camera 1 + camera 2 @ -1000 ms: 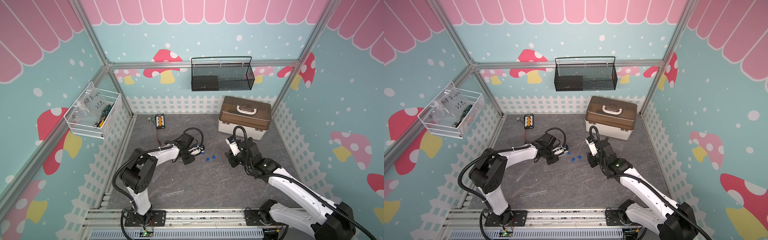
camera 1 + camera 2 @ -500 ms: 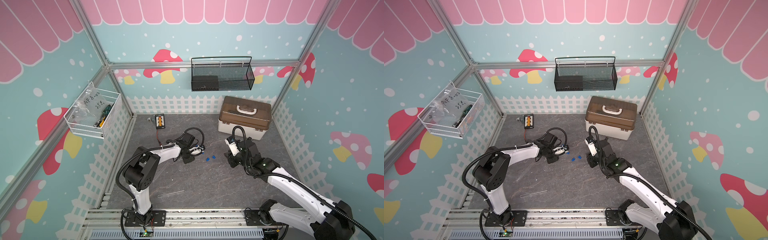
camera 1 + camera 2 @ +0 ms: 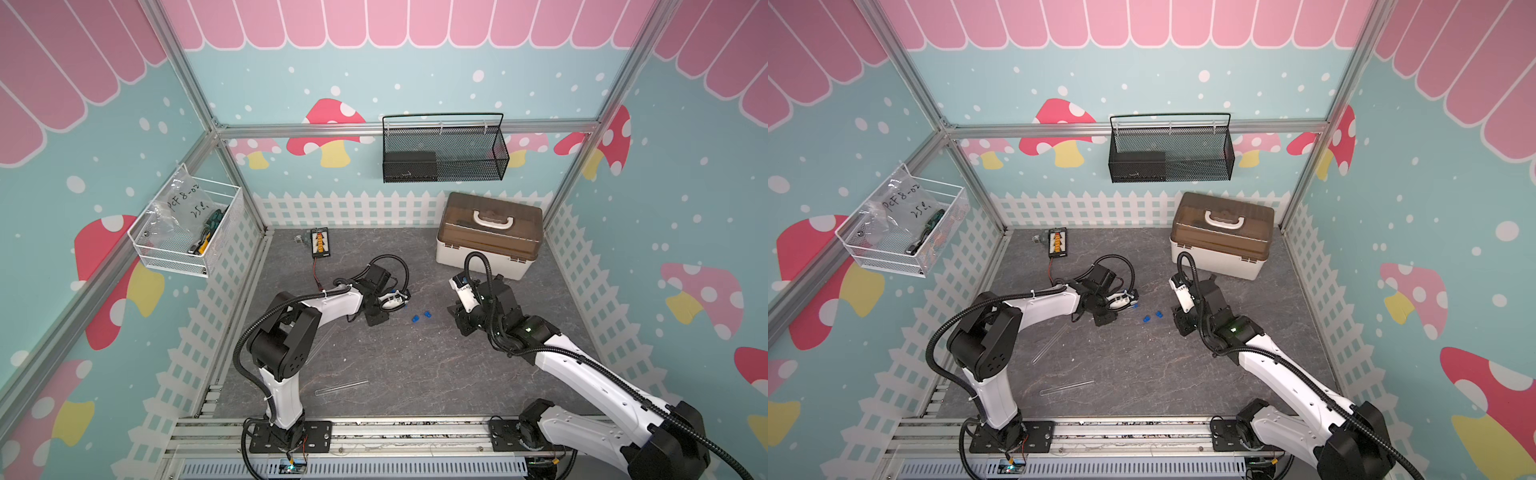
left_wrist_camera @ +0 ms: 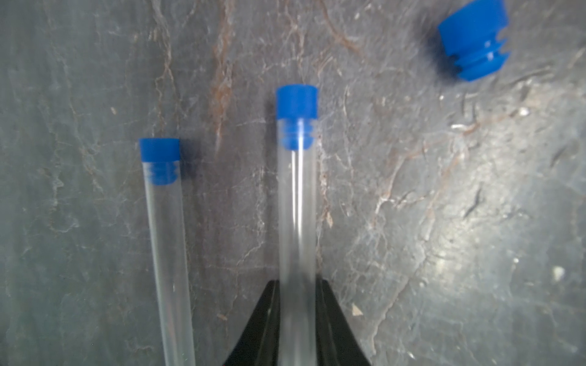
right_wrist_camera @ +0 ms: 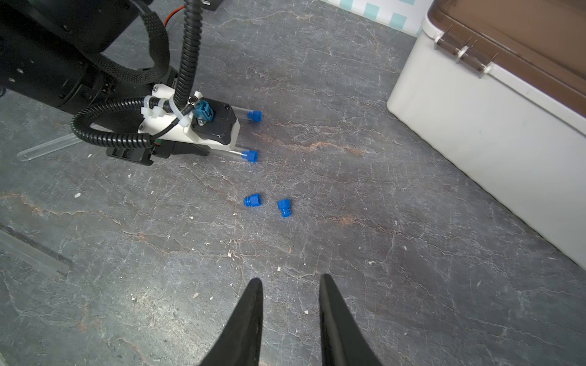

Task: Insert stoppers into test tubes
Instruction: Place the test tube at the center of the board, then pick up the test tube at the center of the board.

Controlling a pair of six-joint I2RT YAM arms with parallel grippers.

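Inside the left gripper [image 4: 297, 286] (grip unclear), the test tube [image 4: 296, 206] lies lengthwise, stopper [image 4: 296, 101] outward.

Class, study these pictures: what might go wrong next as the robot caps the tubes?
The clear blue-stoppered tube in the left hand may roll on release into its stoppered neighbour.
The two loose blue plastic stoppers lie close together; the open right hand may knock one while picking the other.

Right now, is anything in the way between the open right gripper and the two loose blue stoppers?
No, nothing visible: only bare grey floor lies between the right gripper and the two loose stoppers.
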